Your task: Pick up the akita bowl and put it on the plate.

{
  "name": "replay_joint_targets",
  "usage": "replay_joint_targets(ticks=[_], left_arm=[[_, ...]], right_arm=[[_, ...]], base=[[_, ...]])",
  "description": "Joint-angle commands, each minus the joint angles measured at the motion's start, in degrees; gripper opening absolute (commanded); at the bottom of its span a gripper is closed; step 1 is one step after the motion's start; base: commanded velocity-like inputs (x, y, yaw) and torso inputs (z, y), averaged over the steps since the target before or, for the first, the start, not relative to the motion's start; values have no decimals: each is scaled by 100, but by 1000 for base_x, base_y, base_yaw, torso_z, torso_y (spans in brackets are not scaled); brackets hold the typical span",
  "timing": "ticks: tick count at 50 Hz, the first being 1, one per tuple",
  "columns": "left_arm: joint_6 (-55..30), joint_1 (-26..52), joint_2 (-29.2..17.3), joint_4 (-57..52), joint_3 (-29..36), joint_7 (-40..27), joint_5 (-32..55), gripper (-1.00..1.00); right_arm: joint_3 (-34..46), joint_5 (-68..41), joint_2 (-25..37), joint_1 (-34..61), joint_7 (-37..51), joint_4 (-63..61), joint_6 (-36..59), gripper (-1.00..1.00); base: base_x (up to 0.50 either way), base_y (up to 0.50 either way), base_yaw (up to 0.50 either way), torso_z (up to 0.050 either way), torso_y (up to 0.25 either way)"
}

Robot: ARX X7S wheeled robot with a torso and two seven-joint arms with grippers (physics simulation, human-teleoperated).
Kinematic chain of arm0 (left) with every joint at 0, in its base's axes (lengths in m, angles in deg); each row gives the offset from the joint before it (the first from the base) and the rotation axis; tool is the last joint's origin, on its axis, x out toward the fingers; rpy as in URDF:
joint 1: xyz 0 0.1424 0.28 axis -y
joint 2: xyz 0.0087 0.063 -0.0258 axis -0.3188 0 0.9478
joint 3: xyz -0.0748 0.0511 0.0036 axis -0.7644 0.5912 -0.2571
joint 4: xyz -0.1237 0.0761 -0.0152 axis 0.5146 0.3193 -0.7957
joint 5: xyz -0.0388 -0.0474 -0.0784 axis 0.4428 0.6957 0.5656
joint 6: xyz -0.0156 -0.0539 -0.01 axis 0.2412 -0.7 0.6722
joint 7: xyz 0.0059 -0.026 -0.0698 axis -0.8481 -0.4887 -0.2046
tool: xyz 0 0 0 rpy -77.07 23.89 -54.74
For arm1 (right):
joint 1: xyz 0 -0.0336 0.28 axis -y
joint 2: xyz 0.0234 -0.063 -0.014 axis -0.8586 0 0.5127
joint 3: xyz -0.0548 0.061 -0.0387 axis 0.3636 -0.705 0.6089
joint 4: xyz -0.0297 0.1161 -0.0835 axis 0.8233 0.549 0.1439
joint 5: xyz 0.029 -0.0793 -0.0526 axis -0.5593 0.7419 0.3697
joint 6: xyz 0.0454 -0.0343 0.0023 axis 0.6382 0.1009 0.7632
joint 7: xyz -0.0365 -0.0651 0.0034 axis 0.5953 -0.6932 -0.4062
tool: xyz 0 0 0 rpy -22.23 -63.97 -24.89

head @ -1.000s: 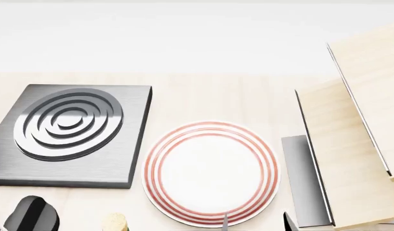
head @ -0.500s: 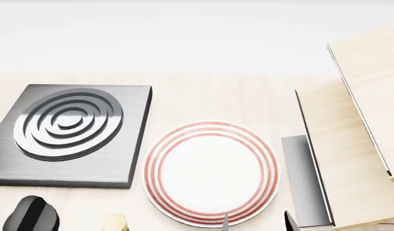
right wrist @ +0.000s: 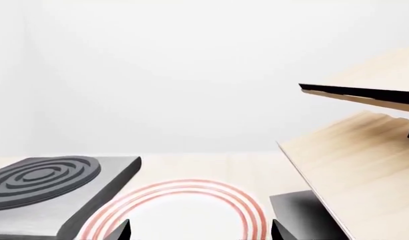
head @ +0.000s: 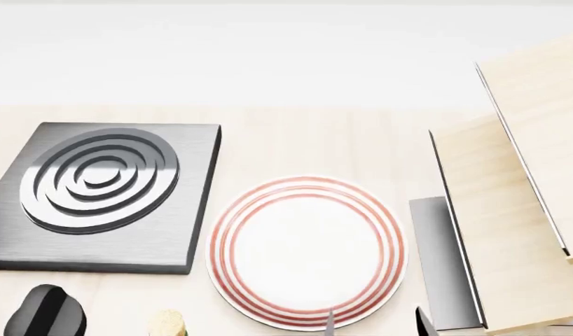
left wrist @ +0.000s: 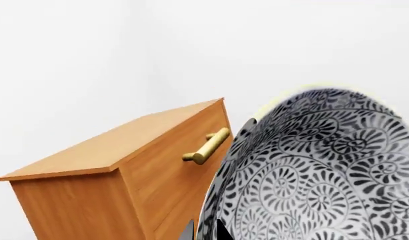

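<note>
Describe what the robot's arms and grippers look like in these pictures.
Little shows. The right gripper has two black, wedge-shaped fingertips. The left gripper shows only as dark slivers. No cables or markings are visible.

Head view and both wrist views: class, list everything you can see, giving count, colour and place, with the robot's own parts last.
plate: one, white with red rings, table centre, bare
burner: one, grey square with rings, left of the plate
akita bowl: one, white with dark floral pattern, close to the left wrist camera
cabinet: one, orange-brown wood with a brass handle, beside the bowl
wooden panels: pale, right of the plate
grey slab: one, between plate and panels
table: one, pale wood
left gripper: dark slivers beside the bowl, grasp unclear
right gripper: dark jaws apart, over the plate
</note>
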Motion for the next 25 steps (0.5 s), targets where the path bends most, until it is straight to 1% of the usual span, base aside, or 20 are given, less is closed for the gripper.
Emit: replay_joint_targets(ticks=[1, 2, 3, 4, 5, 6, 7, 10, 11, 13, 17, 18, 25], left_arm=[[362, 544, 15, 4, 374, 0, -31, -100], [291, 619, -2, 14, 453, -100, -23, -100], [353, 726, -12, 60, 696, -21, -52, -100], [434, 781, 22, 59, 797, -31, -139, -100], [530, 870, 156, 112, 711, 14, 35, -100], [493, 913, 122, 139, 723, 83, 164, -100], [544, 1022, 95, 157, 931, 38, -29, -100], [483, 1323, 88, 276, 1184, -22, 32, -100], [559, 1475, 84, 299, 1421, 8, -109, -100], [424, 1713, 55, 378, 1633, -44, -30, -100], [521, 2058, 150, 545, 1892, 23, -52, -100], [501, 2186, 147, 613, 2042, 14, -121, -100], [421, 2611, 211, 827, 2259, 23, -19, -100]], right_arm=[[15, -7, -22, 34, -9, 112, -36, 100], [17, -4, -20, 31, -8, 107, -37, 100], [18, 1, -16, 23, 4, 87, -30, 100], [18, -5, -18, 27, -5, 104, -44, 100], [17, -9, -20, 31, -4, 113, -42, 100], [20, -9, -19, 30, -5, 113, -41, 100], [23, -6, -13, 22, 0, 101, -35, 100], [22, -11, -11, 16, 2, 108, -50, 100], [24, -16, -20, 23, -5, 136, -58, 100], [32, -7, -8, 16, 14, 93, -25, 100], [28, -20, -5, 19, 0, 126, -59, 100], [19, -35, 0, 16, 1, 124, -58, 100], [36, -26, -6, 18, 6, 152, -68, 100]], base=[[0, 0, 0, 0, 0], [0, 0, 0, 0, 0], [0, 0, 0, 0, 0], [0, 0, 0, 0, 0], [0, 0, 0, 0, 0], [0, 0, 0, 0, 0], [0, 0, 0, 0, 0], [0, 0, 0, 0, 0], [0, 0, 0, 0, 0], [0, 0, 0, 0, 0], [0, 0, 0, 0, 0], [0, 0, 0, 0, 0], [0, 0, 0, 0, 0]])
